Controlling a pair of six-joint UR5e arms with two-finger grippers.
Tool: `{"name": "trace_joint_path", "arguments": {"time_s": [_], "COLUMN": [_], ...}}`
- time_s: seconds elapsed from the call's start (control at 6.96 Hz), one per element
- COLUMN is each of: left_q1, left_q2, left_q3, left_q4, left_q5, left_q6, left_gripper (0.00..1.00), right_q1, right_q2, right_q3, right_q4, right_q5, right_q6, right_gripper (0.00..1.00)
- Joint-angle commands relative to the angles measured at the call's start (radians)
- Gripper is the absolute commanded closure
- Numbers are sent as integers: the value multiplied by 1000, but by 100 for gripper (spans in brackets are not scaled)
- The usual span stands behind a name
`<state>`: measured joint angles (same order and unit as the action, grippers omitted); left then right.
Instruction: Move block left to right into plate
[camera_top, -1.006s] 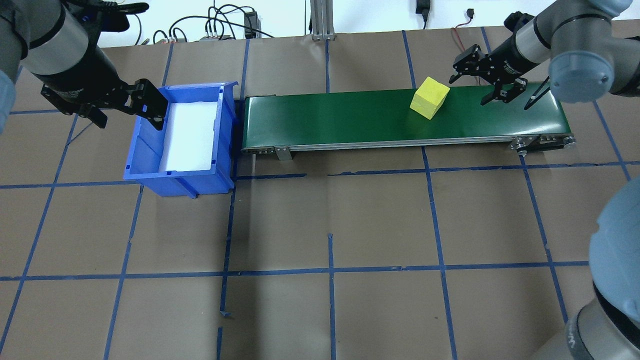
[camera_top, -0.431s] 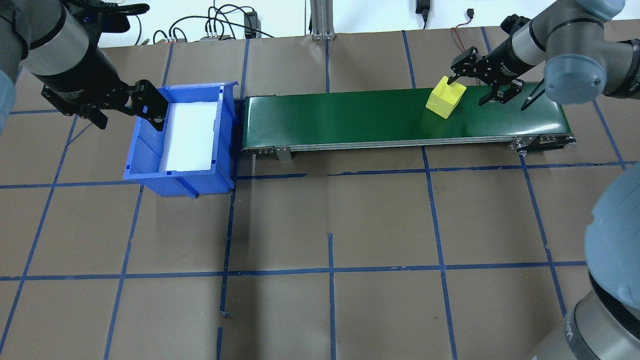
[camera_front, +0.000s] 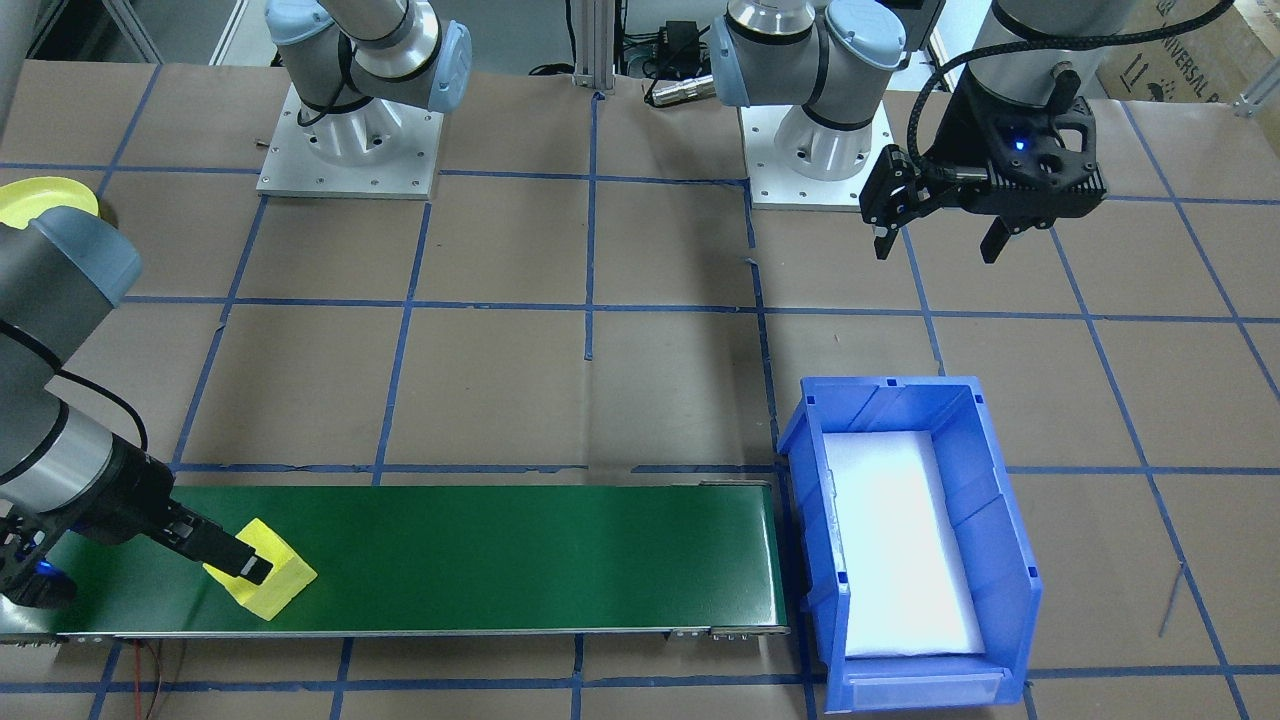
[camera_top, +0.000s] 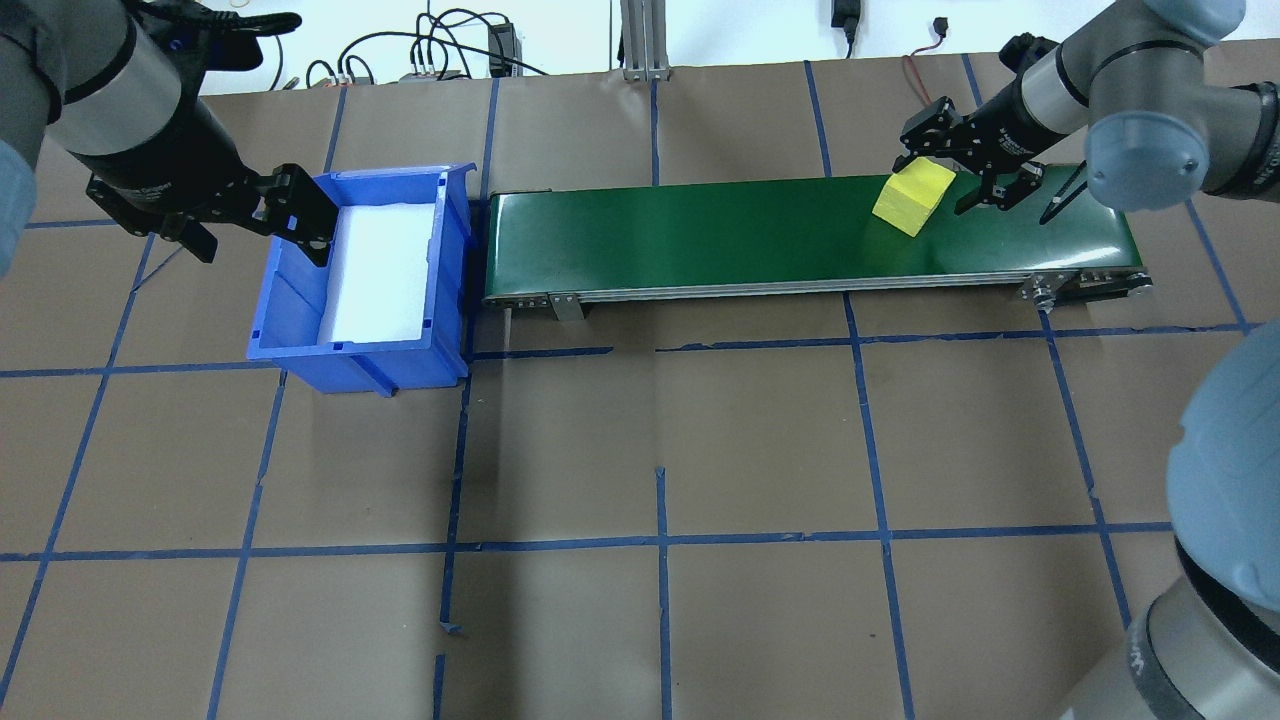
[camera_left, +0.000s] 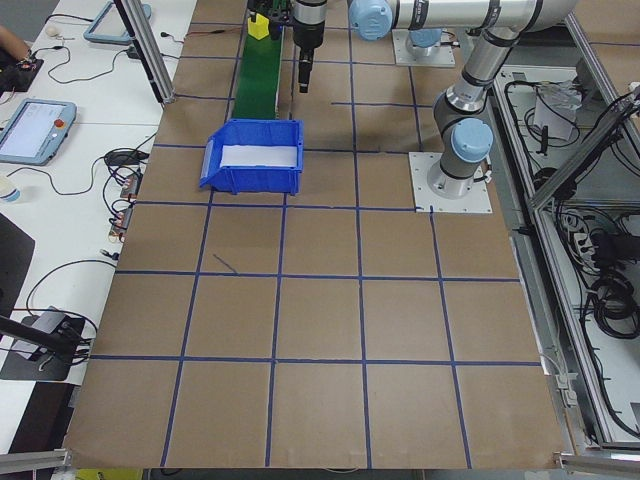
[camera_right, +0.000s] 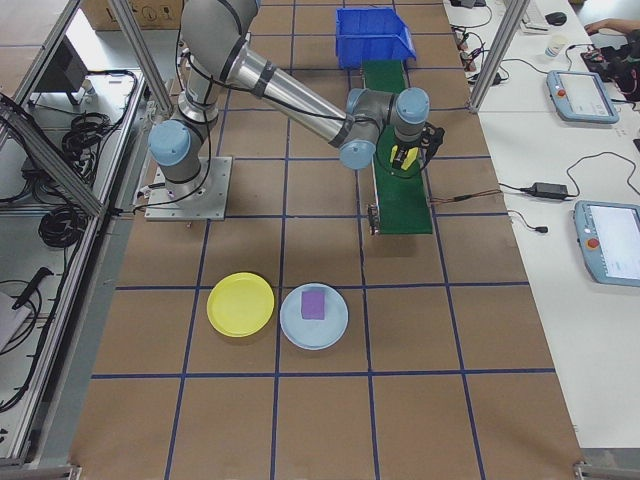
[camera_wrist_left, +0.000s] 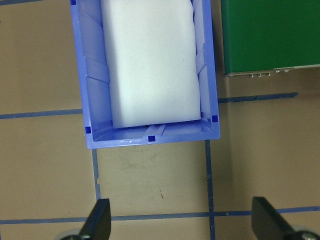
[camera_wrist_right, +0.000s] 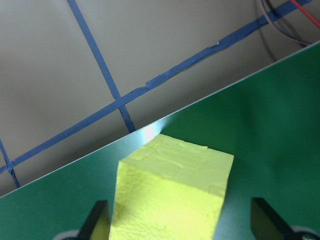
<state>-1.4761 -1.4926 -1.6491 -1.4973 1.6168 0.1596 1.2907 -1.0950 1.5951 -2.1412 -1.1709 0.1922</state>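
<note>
Yellow block (camera_top: 913, 196), green belt (camera_top: 700, 235), blue bin (camera_top: 290, 320)

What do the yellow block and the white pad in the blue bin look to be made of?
Yellow block: probably foam, matte, with a pitted, crackled surface in the right wrist view. White pad: likely soft foam sheet, smooth matte, slightly rounded edges. Blue bin: apparently moulded plastic, slight sheen, ribbed walls.
</note>
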Motion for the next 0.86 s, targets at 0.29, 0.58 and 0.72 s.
{"name": "trace_joint_path", "arguments": {"time_s": [0.29, 0.58, 0.72], "left_q1": [0, -1, 0], "left_q2": [0, 0, 0], "left_q3": [-3, -3, -3], "left_q4": [6, 6, 6], "left_q5": [0, 0, 0], "left_q6": [0, 0, 0], "left_gripper": [0, 0, 0], "right_q1": [-4, -13, -45], "right_q2": [29, -3, -61], "right_q3": [17, 25, 38], "right_q4": [-54, -57, -46], "right_q5": [-70, -286, -365], "right_q6": [-16, -241, -378], "right_gripper": [55, 79, 82]}}
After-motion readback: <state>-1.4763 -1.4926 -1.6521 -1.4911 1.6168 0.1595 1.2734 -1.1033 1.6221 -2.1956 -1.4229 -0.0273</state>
